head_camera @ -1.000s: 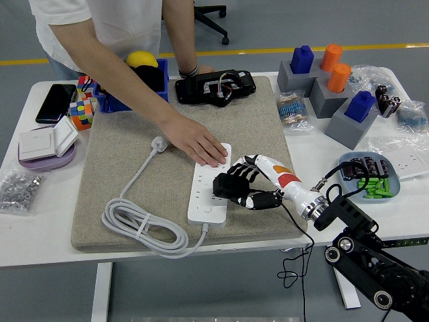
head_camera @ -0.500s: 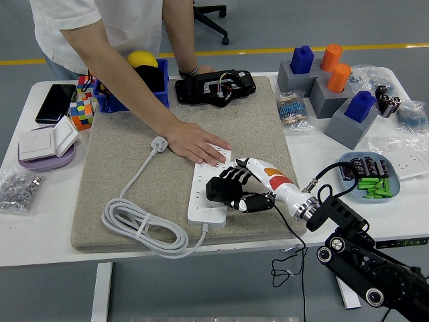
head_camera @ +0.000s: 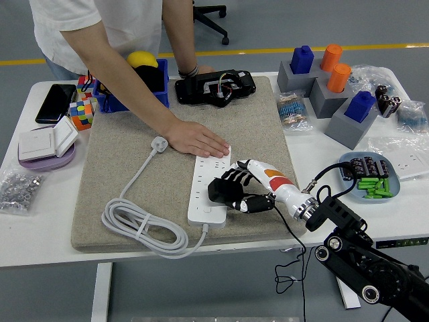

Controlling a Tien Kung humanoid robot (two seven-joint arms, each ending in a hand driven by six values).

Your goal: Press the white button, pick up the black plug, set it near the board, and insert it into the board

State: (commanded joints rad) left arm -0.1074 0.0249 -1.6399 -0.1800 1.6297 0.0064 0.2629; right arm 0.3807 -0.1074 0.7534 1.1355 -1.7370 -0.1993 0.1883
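A white power strip point(head_camera: 203, 176) lies lengthwise on a beige mat point(head_camera: 127, 174). Its white cable point(head_camera: 137, 225) is coiled at the left and ends in a white plug point(head_camera: 159, 143). My right hand point(head_camera: 242, 192) reaches in from the lower right. Its fingers are curled around the black plug point(head_camera: 219, 190), which sits over the strip's near half, touching or just above it. A thin black cord point(head_camera: 289, 231) trails from it off the table's front edge. A person's hand point(head_camera: 198, 140) lies flat on the strip's far end and covers it. My left hand is out of view.
A black device point(head_camera: 214, 87) and a blue bin point(head_camera: 144, 87) with a yellow ball stand at the back. Grey blocks point(head_camera: 335, 100) with blue and orange pieces stand at the back right, and a blue dish of batteries point(head_camera: 369, 178) at the right. White switches point(head_camera: 47, 141) lie at the left.
My right hand has moved a little left with the black plug, further over the strip. The person's hand has slid back from the strip's upper sockets to its far end.
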